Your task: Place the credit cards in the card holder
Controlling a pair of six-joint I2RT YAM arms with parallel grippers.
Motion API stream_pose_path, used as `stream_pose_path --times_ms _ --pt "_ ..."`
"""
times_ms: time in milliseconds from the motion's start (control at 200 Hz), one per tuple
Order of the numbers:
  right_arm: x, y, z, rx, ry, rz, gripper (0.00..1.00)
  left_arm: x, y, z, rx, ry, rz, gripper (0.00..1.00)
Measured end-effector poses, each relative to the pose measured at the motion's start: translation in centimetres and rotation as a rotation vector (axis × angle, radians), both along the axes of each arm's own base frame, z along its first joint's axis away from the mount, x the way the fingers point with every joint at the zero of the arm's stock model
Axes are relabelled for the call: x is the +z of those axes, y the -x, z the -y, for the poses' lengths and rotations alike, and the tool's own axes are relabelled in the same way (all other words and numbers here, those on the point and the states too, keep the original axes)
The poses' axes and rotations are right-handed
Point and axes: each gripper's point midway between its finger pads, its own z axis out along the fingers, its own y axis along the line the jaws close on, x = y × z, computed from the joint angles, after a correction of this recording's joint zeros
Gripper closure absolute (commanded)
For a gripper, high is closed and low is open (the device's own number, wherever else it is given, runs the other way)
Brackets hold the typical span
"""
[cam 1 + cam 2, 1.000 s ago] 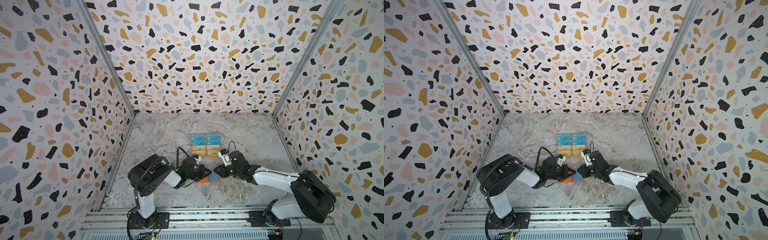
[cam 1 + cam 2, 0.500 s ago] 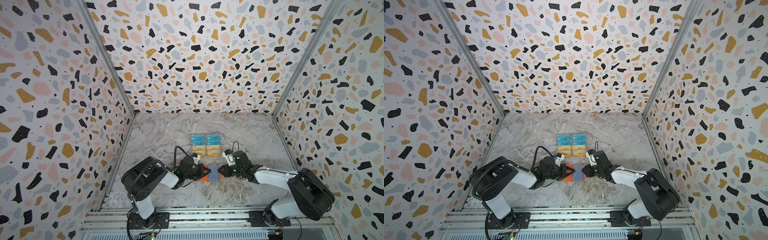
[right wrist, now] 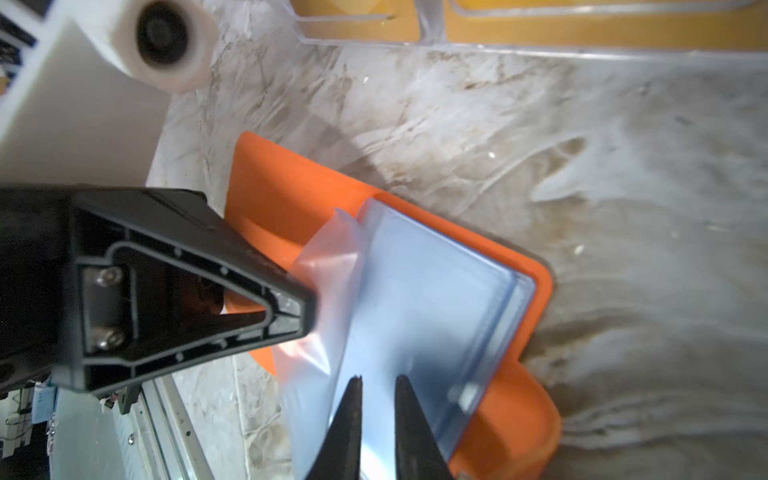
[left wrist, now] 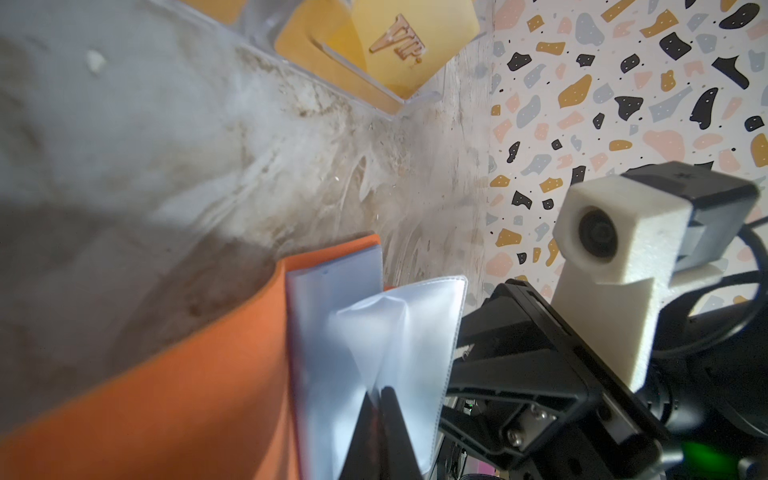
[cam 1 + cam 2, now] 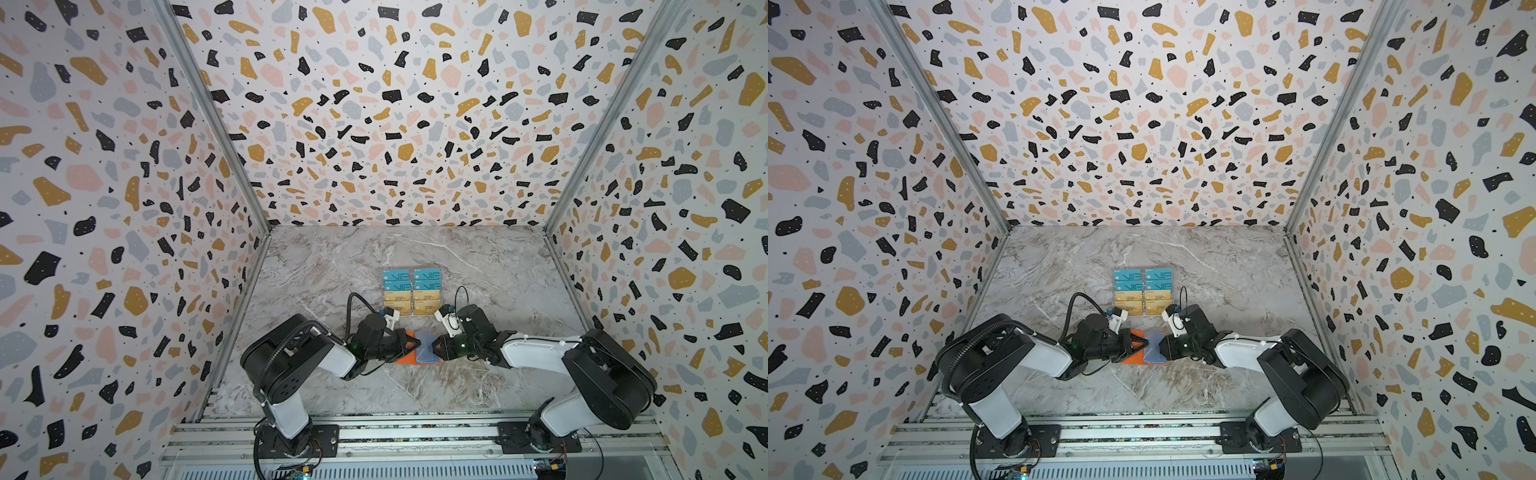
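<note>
Fingers, left gripper (image 4: 380, 395): pressed together on one clear sleeve (image 4: 399, 324) of the card holder, which is pinched and raised off the rest.
Fingers, right gripper (image 3: 378, 382): set close with a narrow gap, over the bluish sleeves (image 3: 436, 299); whether anything is clamped cannot be told.
Step in hand: judged to be the opening of a pocket. One sleeve is drawn up from the left while the stack is met from the right. No card is held by either gripper.
Next move: judged to call for the pocket mouth to be kept open by one gripper while the other is freed, carried to the far stand and closed on a card's edge. Close alignment would be demanded by a thin card and a limp sleeve.
Room: terrazzo-patterned walls (image 5: 374, 104) are set on the left, far and right sides; both arm bases are carried on an aluminium rail (image 5: 415, 436) at the near edge.
Surface: a grey-veined marble tabletop (image 5: 478, 270), on which stand and holder are set.
Display stand (image 3: 432, 20): clear acrylic, tiered, placed centrally, just beyond the grippers.
Card holder (image 5: 405, 358): orange, laid open on the surface at near centre, between the two grippers.
Credit cards: teal cards (image 5: 427, 275) are shown in the far rows and gold cards (image 5: 426, 306) in the near rows of the stand; none is seen in the holder.
</note>
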Motion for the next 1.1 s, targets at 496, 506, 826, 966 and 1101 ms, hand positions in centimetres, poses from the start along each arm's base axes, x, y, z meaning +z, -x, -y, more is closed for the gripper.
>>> stream_pose_path --times_ms 496,506,826,966,1101 --pt "1.2 0.1 -1.1 0.046 -0.061 0.021 0.82 3.0 0.0 -0.6 -0.001 -0.043 0.044 0.36" --pt "1.3 0.1 -1.2 0.046 -0.062 0.021 0.82 3.0 -0.1 -0.6 0.0 -0.048 0.045 0.36" --pt "1.8 0.8 -3.9 0.125 -0.093 0.031 0.82 7.5 -1.6 -4.5 0.108 -0.193 0.157 0.51" --pt "1.2 1.1 -5.1 0.148 -0.1 0.027 0.83 8.1 -1.6 -6.4 0.151 -0.235 0.166 0.59" --pt "0.2 0.6 -5.7 0.142 -0.089 0.003 0.85 7.1 -1.2 -6.8 0.14 -0.272 0.134 0.67"
